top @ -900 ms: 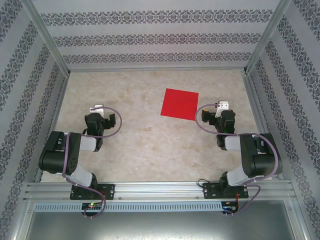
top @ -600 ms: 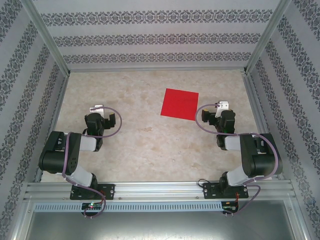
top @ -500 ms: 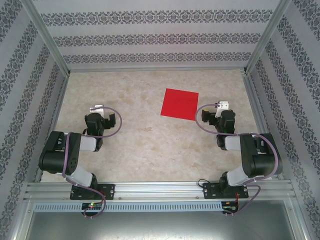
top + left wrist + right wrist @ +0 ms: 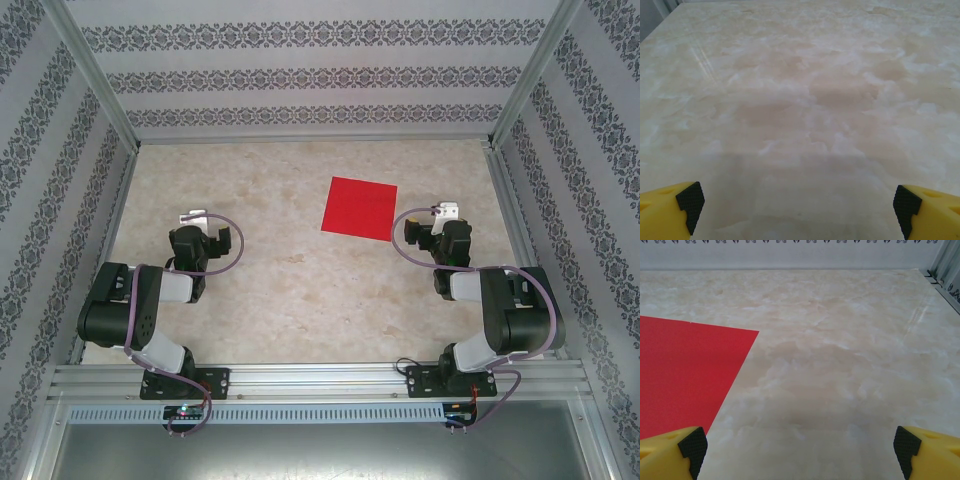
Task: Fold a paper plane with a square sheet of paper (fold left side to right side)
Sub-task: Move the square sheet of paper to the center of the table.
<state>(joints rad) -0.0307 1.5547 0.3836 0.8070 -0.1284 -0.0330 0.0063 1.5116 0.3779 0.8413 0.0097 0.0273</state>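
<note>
Top external: bright red square sheet of paper (image 4: 359, 208) lies flat on beige marbled worktop (image 4: 300, 290); left jaws and right jaws spread wide, empty.

Left arm (image 4: 135, 305) and right arm (image 4: 505, 310) sit folded, elbows back near the bases, wrists pointing forward and low. Left gripper (image 4: 799, 204): jaws spread wide. Right gripper (image 4: 799, 444): jaws spread wide.
</note>
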